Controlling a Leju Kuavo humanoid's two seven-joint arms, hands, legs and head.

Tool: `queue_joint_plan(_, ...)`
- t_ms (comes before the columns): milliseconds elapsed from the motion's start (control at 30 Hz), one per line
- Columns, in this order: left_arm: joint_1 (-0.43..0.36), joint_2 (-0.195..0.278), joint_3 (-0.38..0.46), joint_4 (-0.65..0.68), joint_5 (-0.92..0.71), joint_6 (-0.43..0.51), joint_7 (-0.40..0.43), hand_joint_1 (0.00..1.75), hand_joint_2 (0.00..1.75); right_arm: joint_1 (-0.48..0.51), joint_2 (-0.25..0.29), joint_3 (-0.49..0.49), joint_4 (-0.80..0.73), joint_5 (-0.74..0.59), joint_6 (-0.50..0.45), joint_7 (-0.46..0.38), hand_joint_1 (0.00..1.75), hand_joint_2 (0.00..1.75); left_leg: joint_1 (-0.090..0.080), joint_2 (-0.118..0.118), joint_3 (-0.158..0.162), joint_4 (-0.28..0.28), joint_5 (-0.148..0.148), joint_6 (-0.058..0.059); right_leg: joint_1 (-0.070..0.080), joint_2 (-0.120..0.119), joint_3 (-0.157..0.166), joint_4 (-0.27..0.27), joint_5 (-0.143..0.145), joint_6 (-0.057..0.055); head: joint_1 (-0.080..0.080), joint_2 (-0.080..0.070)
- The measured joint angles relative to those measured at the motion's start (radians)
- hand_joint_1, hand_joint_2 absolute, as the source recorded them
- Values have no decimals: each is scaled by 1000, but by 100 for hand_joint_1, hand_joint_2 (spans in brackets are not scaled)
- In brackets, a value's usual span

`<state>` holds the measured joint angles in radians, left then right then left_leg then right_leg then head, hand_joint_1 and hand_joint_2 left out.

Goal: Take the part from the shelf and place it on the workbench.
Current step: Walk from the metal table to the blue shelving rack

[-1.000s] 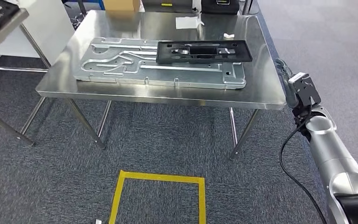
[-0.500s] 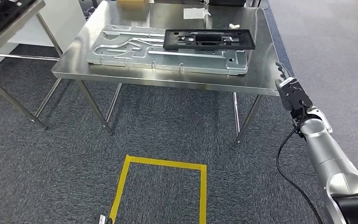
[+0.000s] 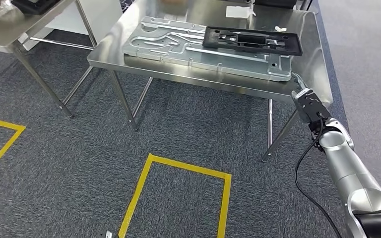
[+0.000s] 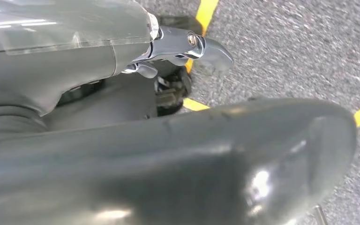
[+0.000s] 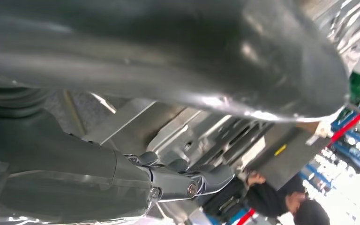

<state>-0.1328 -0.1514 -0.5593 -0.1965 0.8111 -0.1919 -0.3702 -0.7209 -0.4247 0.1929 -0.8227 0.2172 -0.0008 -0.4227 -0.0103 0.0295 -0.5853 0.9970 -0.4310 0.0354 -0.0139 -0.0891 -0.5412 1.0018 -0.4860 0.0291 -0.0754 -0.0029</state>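
— Black, that flat rectangular plastic frame part [image 3: 252, 40]: where is it?

— Lying on the large silver machined metal plate [image 3: 178, 45], which rests on the shiny steel desk [image 3: 305, 84].

— And the robot's right hand [image 3: 305, 101]?

— At the end of its silver arm, just beside the desk's near right corner, grasping nothing that I can see; it is released.

— The left hand [image 4: 187, 44]?

— Over grey carpet [image 3: 79, 148] with yellow tape lines [image 3: 178, 166], fingers open, empty.
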Motion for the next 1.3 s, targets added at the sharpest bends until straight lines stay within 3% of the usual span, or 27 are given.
queue_joint_plan(67,0,-1,-2,0,-8,0,5,0,0,17,-9,-15,-8,0,0,-1,0,0,6,-19,2,-12,10,13,-5,38,-29,63,-42,7,0,0)
queue_joint_plan(133,1,-2,-3,0,-13,0,8,0,0,38,-18,-30,-13,0,-1,-1,0,0,5,-39,-2,-12,14,19,-8,77,-96,198,-104,11,0,0)
queue_joint_plan(167,3,-3,-4,0,-14,0,9,0,0,48,-20,-34,-13,1,-1,-1,0,0,5,-49,-4,-10,14,19,-8,85,-128,257,-121,14,0,0)
queue_joint_plan(200,4,-3,-4,0,-15,0,10,0,0,58,-21,-37,-14,1,0,-1,0,0,5,-60,-5,-7,14,19,-9,87,-145,284,-118,16,0,0)
queue_joint_plan(233,5,-3,-4,0,-15,1,12,0,0,65,-22,-40,-17,3,0,-1,0,0,5,-70,-6,-4,14,19,-10,88,-141,268,-95,17,0,0)
queue_joint_plan(333,3,-4,-7,0,-16,5,17,0,0,78,-28,-53,-32,13,-1,1,0,0,4,-101,-14,14,10,11,-16,117,-59,82,5,16,0,0)
queue_joint_plan(400,3,-4,-9,0,-17,9,18,0,0,88,-37,-61,-44,20,0,4,0,0,4,-120,-27,23,11,0,-15,135,-35,22,19,11,0,0)
queue_joint_plan(467,5,-4,-12,0,-18,13,19,0,0,100,-41,-65,-56,25,4,7,0,0,5,-136,-36,23,15,-13,-13,122,-37,19,20,0,0,0)
queue_joint_plan(500,7,-4,-13,0,-18,15,20,0,0,104,-42,-67,-62,26,7,8,0,0,4,-129,-40,27,12,-19,-15,114,-36,16,22,-6,0,0)
queue_joint_plan(567,6,-3,-16,0,-18,18,20,0,0,112,-44,-72,-72,28,11,8,0,0,3,-88,-63,79,-24,-30,-18,94,-35,10,27,-19,0,0)
queue_joint_plan(633,4,-4,-18,0,-18,19,20,0,0,121,-48,-79,-76,28,14,8,0,0,8,-48,-118,206,-92,-40,-15,73,-36,10,28,-25,-1,0)
queue_joint_plan(700,2,-3,-19,0,-19,20,19,0,0,129,-51,-81,-77,29,17,9,0,0,13,-38,-162,309,-129,-45,-13,51,-37,11,27,-25,-1,0)
queue_joint_plan(733,2,-3,-19,0,-19,21,19,0,0,132,-51,-82,-77,29,19,9,0,0,14,-35,-157,307,-119,-46,-13,40,-37,11,27,-25,-1,0)
queue_joint_plan(767,2,-3,-19,0,-19,22,19,0,0,134,-51,-82,-78,30,21,9,0,0,15,-31,-131,262,-93,-45,-12,29,-36,12,26,-23,-1,0)
queue_joint_plan(867,1,-4,-19,0,-20,25,19,0,0,134,-54,-84,-79,31,27,7,0,0,7,14,-28,63,-20,-31,-6,0,-33,14,23,-14,-1,0)
queue_joint_plan(933,1,-4,-20,0,-23,27,18,0,0,130,-57,-86,-79,33,31,5,0,0,1,19,-15,26,-16,-19,0,-19,-32,14,22,-3,0,0)
queue_joint_plan(1000,4,-5,-20,0,-24,32,18,0,0,128,-59,-86,-79,34,35,4,0,0,2,-4,-15,19,-8,-6,-2,-29,-28,12,19,9,0,0)
queue_joint_plan(1067,4,-6,-20,0,-24,41,18,0,0,128,-61,-86,-79,35,40,1,0,0,6,-25,-11,7,2,6,-8,10,-44,53,-13,17,0,0)
queue_joint_plan(1133,4,-7,-20,0,-23,53,17,0,0,132,-66,-86,-77,35,44,-3,0,0,7,-46,-12,2,8,13,-9,66,-100,171,-77,20,0,0)
queue_joint_plan(1200,8,-8,-20,0,-20,68,19,0,0,140,-68,-86,-75,36,46,-4,0,0,4,-70,-14,4,9,15,-9,85,-156,280,-111,21,0,0)
queue_joint_plan(1233,11,-8,-20,0,-17,77,20,0,0,145,-67,-86,-73,36,47,-5,0,0,4,-82,-15,6,9,16,-9,88,-163,287,-100,20,0,0)
queue_joint_plan(1300,15,-8,-20,0,-11,99,28,0,0,150,-66,-86,-71,36,48,-5,0,0,3,-108,-15,13,8,13,-10,100,-119,189,-31,17,0,0)
